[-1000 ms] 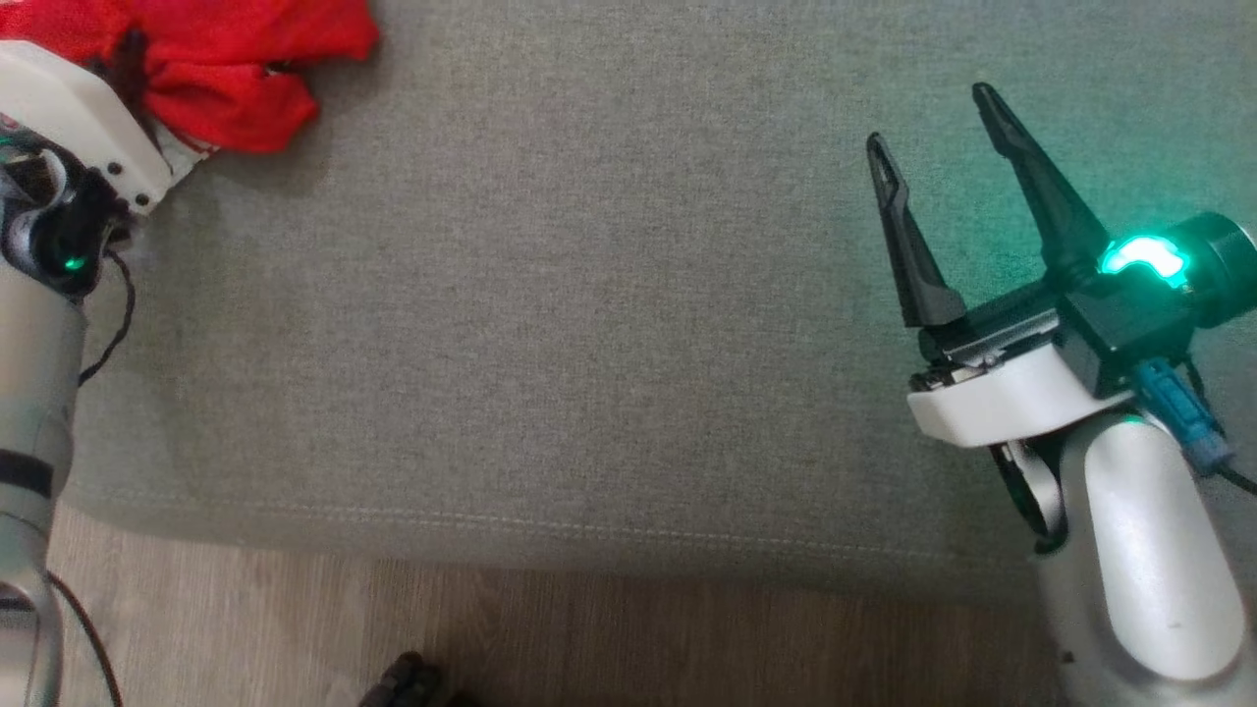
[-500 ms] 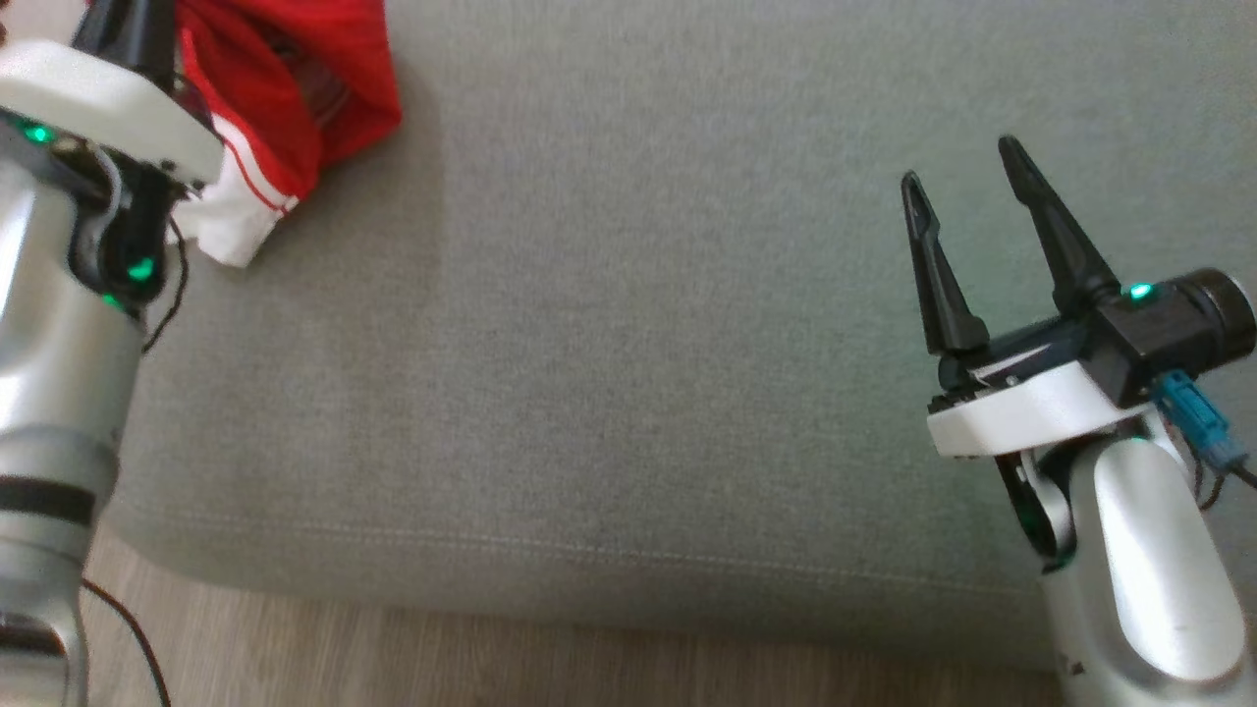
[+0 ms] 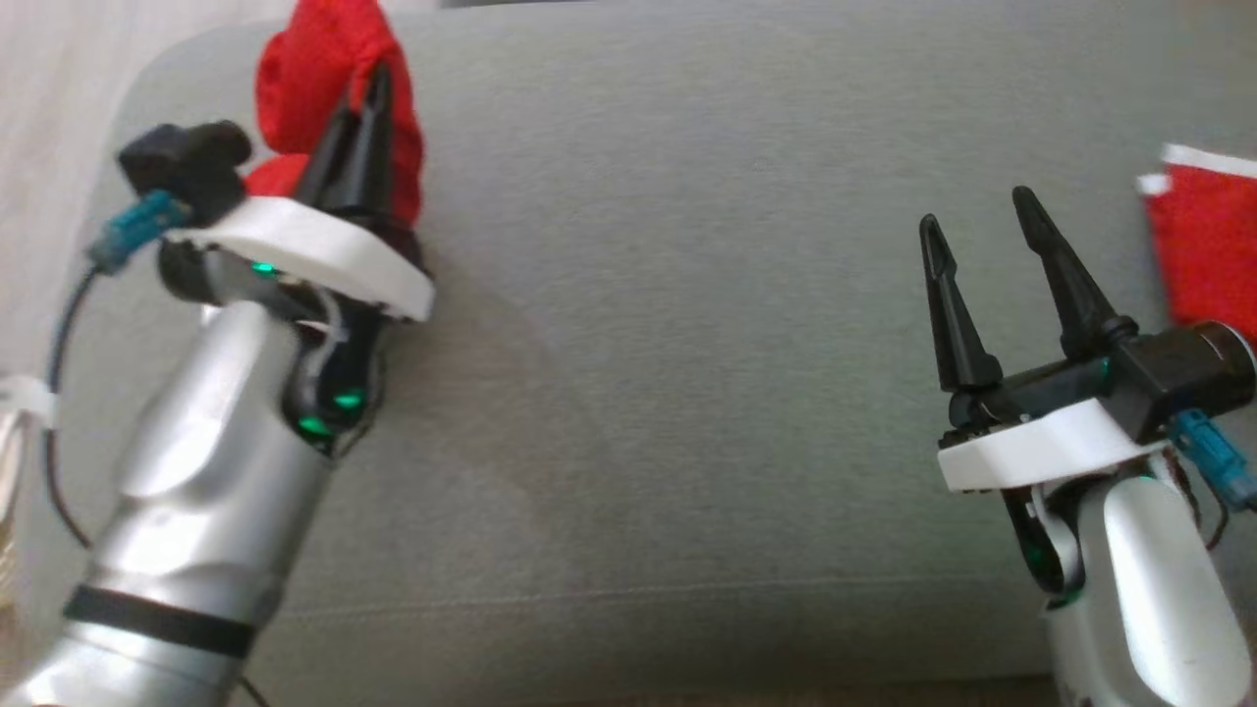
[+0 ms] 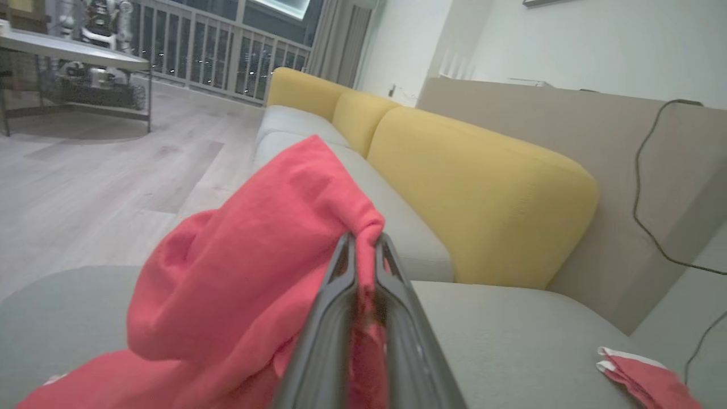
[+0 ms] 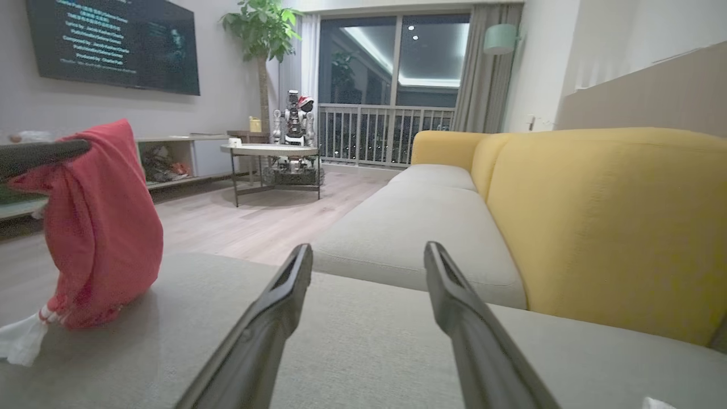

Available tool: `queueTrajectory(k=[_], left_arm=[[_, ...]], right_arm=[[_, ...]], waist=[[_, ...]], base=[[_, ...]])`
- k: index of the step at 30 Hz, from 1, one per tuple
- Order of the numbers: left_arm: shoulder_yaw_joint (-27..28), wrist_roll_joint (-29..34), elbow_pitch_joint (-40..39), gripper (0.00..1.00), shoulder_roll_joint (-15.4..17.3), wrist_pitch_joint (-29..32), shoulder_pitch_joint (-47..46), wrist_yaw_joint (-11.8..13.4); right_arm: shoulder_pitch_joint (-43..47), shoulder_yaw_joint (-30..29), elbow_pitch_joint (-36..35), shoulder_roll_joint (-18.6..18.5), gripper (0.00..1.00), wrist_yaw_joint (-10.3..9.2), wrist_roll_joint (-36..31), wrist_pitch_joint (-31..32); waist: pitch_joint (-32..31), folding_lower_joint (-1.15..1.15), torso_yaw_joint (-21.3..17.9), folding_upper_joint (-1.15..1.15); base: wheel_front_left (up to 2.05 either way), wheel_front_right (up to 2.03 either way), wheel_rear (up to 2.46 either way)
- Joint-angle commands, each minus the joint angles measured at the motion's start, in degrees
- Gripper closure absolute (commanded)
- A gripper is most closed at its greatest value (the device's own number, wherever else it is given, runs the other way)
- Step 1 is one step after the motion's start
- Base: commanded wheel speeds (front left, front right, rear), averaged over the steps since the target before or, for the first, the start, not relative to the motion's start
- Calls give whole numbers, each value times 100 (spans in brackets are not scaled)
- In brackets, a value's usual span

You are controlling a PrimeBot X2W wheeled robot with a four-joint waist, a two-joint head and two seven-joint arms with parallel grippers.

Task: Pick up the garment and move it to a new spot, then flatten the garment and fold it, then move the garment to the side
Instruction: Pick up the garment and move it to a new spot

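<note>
Pinching garment, left claw; right wrist view adds white hem.

**What We Cannot Make Out**

The garment runs off the top edge in our head view, and the left gripper covers its lower folds. A second red cloth is cut by the right edge, so we cannot tell its shape. Text on the television is too small for us to read.
</note>
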Motion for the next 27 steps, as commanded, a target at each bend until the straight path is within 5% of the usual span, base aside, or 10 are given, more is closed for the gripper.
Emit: queueTrajectory(k=[1,12,18,19,20,27], left_arm=[[158,88,-276,100,62,-69,-256,77],[-590,977,344,100,-793,-137,-670,436],[-865,1203,933,100,-1147,-158,-893,243],[-1020,1218,1071,59,-1175,-154,-899,106],[-1170,1233,1200,0,-1196,-149,-922,-18],[-1276,1120,1447,0,-1235,-158,-1010,-143]], right_arm=[[-170,165,-249,40,0,-2,44,-21],[-668,526,-523,40,0,-2,174,3],[-748,659,-470,40,0,-2,303,-101],[-752,663,-456,40,0,-2,316,-118],[-754,655,-438,40,0,-2,325,-135],[-716,506,-312,40,0,-2,274,-205]], waist=[[-29,0,-435,0],[632,0,-1650,0],[924,0,-2036,0],[955,0,-2065,0],[976,0,-2077,0],[881,0,-1810,0]], base=[[0,0,0],[0,0,0],[0,0,0],[0,0,0],[0,0,0],[0,0,0]])
